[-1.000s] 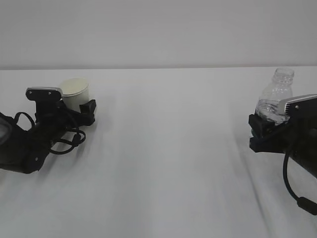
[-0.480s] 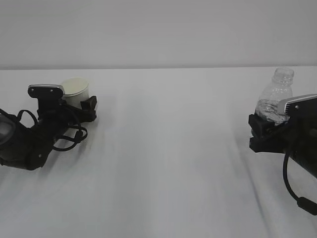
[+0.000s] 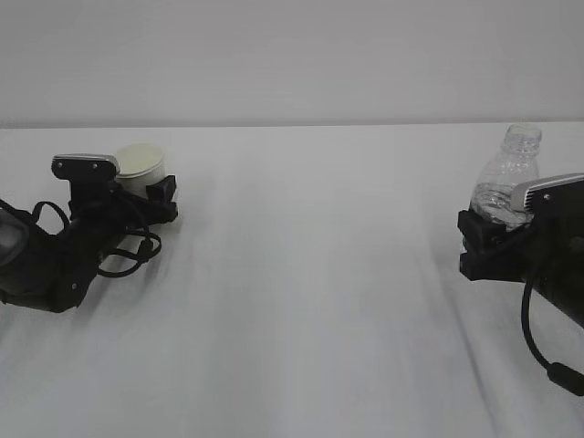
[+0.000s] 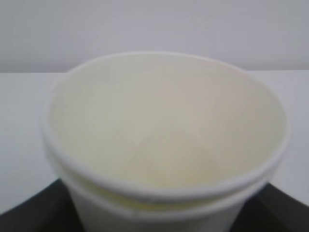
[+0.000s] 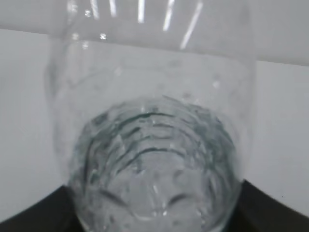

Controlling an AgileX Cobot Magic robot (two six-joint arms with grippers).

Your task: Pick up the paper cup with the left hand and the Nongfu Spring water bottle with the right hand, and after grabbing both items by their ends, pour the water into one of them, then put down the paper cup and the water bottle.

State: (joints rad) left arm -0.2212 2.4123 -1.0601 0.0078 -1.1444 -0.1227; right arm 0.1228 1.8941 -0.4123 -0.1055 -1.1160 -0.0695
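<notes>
Across a wide, plain white table (image 3: 310, 301) that meets a pale grey wall at the back, two black robot arms rest low at opposite edges, well apart.

At the left edge lies the left hand (image 3: 146, 203), a black arm with looped cables and a grey camera block on top. Its two black fingers (image 3: 166, 192) stand on either side of the lower part of the cup. Whether they press its wall or stand just clear cannot be told from these views.

At the right edge sits the right hand (image 3: 488, 233), a black gripper with a grey-topped camera block and a black cable hanging below. Its fingers are clamped on the lower part of the bottle.

That bottle, the Nongfu Spring water bottle (image 3: 511, 178), is small, clear, ribbed plastic with an open neck and no cap. It stands upright and rises above the gripper. Seen from the right wrist, its body (image 5: 154, 145) fills the picture, with the dark finger tips at both lower corners.

Smallest is the paper cup (image 3: 141, 169), off-white, tapered, with a rolled rim. It stands upright on the table. Seen from the left wrist, its cream inside (image 4: 164, 125) looks empty.
</notes>
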